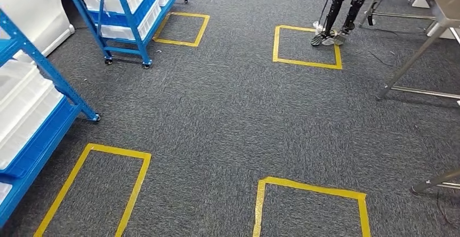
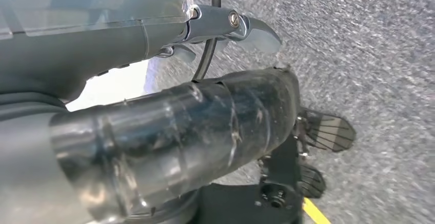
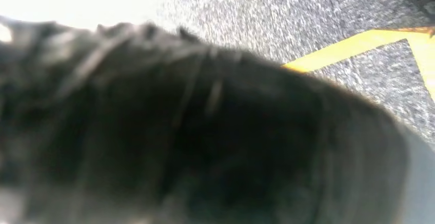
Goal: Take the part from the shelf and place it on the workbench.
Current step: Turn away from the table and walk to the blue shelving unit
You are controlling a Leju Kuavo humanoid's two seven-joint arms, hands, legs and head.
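Head view is taken up by grey carpet (image 1: 233,117), with blue shelves (image 1: 32,112) at the left edge and table legs (image 1: 412,63) at upper right. A walking step is judged in hand. The part cannot be made out, nor the right hand's state; an approach to a shelf is called for next.

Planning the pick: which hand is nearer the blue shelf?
Left, probably. The shelf stands at the robot's left; the left hand hangs on that side, the right hand on the far side.

Yellow tape squares (image 1: 309,46) are being shown on grey carpet (image 1: 228,112); legs (image 1: 342,9) are being seen upper right.
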